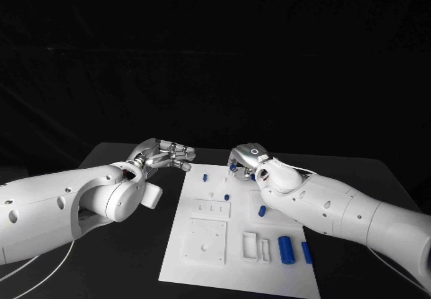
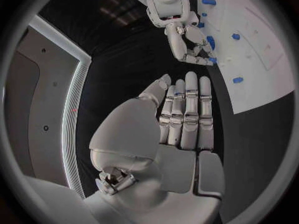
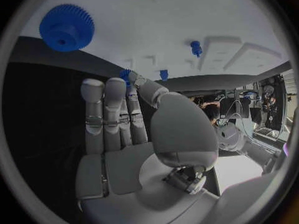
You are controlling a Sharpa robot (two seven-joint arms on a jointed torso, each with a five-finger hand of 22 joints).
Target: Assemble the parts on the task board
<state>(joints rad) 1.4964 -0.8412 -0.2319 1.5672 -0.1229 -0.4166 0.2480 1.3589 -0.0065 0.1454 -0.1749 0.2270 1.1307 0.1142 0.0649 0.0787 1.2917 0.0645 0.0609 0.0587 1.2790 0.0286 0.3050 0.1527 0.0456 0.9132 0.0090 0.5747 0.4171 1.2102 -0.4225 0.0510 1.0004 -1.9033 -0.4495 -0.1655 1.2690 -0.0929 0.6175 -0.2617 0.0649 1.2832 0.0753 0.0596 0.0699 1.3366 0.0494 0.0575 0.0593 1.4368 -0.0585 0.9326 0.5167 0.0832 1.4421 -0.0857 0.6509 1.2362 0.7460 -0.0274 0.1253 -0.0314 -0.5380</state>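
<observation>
Task board, a white plate, lies in the middle of the black table, its long side running away from the robot. Raised white fixtures occupy its near half: a square block with small holes, a low slotted piece beyond it, and a narrow bracket to the right. Blue parts are scattered over the board: a large cylinder and a slimmer bar lie side by side near the right edge, a short peg stands beside the right forearm, a smaller peg sits near the centre, and another small peg stands toward the far end.

Left hand hovers beyond the board's far left corner, over the bare table; the left wrist view shows its fingers extended side by side, thumb apart, with nothing between them. Right hand is over the board's far end, just beside a small blue piece. In the right wrist view its fingers are stretched out, the thumb tip lies close to a small blue part, and whether anything is pinched cannot be told. That view also shows a blue gear lying flat on the board, well apart from the hand, and 2 further small blue pegs, one upright, one near the board's edge.
</observation>
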